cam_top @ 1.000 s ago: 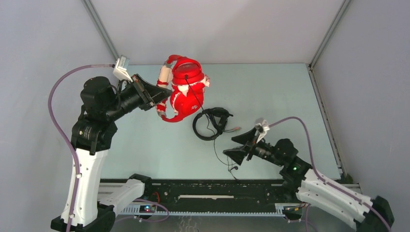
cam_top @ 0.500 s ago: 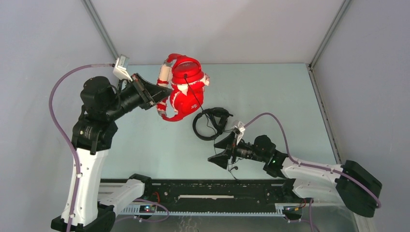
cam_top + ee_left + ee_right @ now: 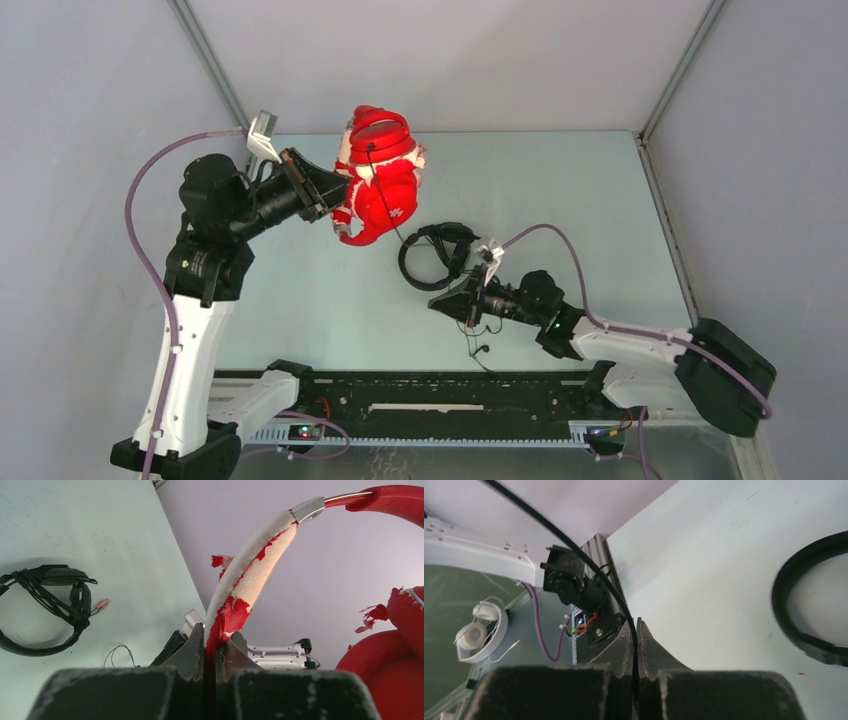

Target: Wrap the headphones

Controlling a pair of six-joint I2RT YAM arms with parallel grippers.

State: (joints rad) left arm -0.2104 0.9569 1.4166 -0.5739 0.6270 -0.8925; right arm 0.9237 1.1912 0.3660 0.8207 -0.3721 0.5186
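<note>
Progress is slight, we judge: our left gripper pinches the headband, holding the headphones up over the far left of the table, our right gripper is clamped on the cable near the front, and we see no turns wound yet.

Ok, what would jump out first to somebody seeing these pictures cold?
The bright red over-ear headphones stand out, held up over the far left of the pale green table by the left arm's fingers, which are pinched shut on the peeling headband. Nearer the middle, the right arm's fingers are shut on a thin dark cable, beside a pair of black headphones lying flat.
</note>
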